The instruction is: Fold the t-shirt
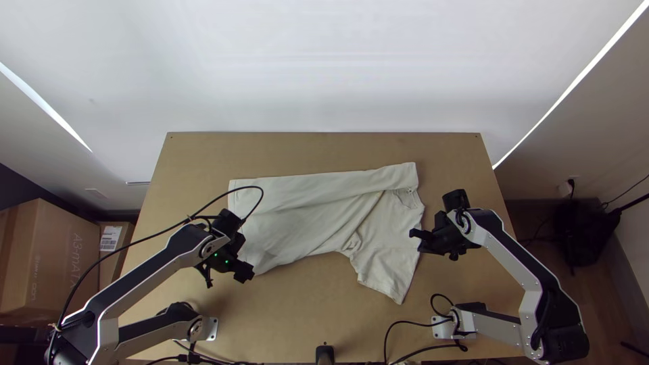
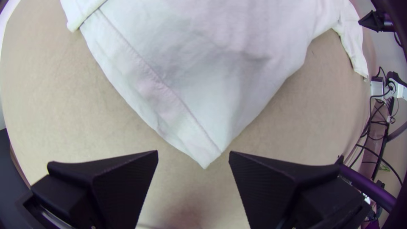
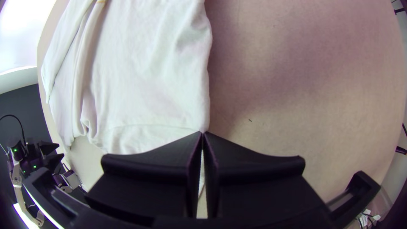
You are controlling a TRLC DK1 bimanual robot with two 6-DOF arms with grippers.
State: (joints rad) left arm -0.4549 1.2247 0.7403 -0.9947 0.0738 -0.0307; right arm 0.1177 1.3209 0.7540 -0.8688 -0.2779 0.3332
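Surface: lt. brown table (image 1: 304, 324), flat, w/ the pale T-shirt (image 1: 304, 216) lying mid-table, its far side folded over in a long strip & the sleeve (image 1: 389, 270) nr the R gripper (image 1: 415, 236) spreading toward the near edge. Room: a white wall (image 1: 324, 67) is standing behind; cardboard box (image 1: 51, 260) is sitting off the table's L side, a dark bundle (image 1: 585, 230) is resting on the floor off its R. Top view is giving the whole shirt, both arms & the room. L wrist view is adding the stitched hem (image 2: 144, 68) & a pointed corner (image 2: 205, 161), lying btwn the L gripper (image 1: 226, 272) tips as seen, jaws standing wide apart. R wrist view is adding a small tan mark (image 3: 101, 1) nr the collar & a dark speck (image 3: 250, 120) on the table; R jaws are closed, tips meeting at the shirt's shoulder edge as seen; whether they're touching cloth, can't tell.
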